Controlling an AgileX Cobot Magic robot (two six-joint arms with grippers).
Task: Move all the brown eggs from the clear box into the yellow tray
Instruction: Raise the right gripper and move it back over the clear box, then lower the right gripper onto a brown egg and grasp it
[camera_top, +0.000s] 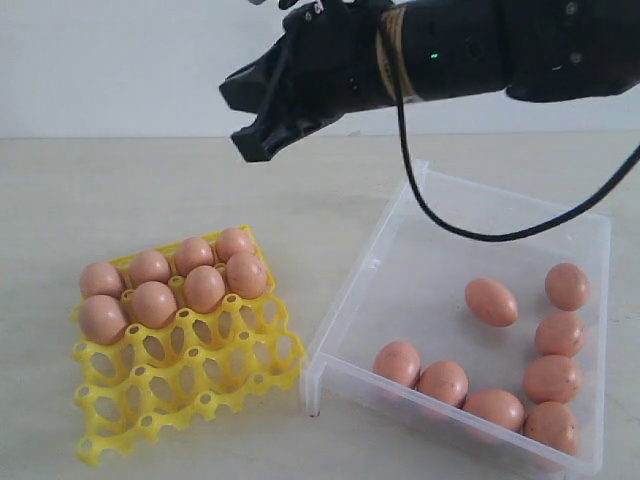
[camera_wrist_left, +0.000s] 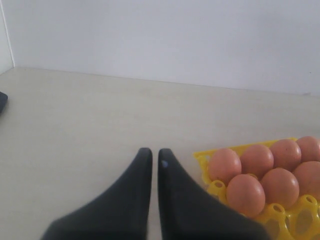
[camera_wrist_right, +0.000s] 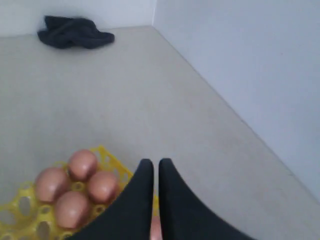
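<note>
Brown eggs (camera_top: 491, 301): matte orange-brown ovals with faint dark speckles. We count eight in each container.
Eggs in the yellow tray (camera_top: 190, 385): they fill the two rear rows, seated upright in the cups with the long axis vertical and rounded ends up.
Eggs in the clear box (camera_top: 420, 190): they lie on their sides. Seven curve along the near and right walls. One lies apart near the middle, its long axis slanting from far-left to near-right in the exterior view.
Tray material: bright yellow plastic lattice of round holes with raised pegs. We see the front rows unfilled.
Box material: transparent, colourless, low-walled plastic, just beside the tray on the pale tabletop (camera_top: 150, 190).
Right tool (camera_wrist_right: 156, 162): black tapered fingers clenched to a thin slit with no egg between them, held high above the tray's far edge.
Left tool (camera_wrist_left: 155, 151): likewise clenched on nothing, raised beside the tray.
</note>
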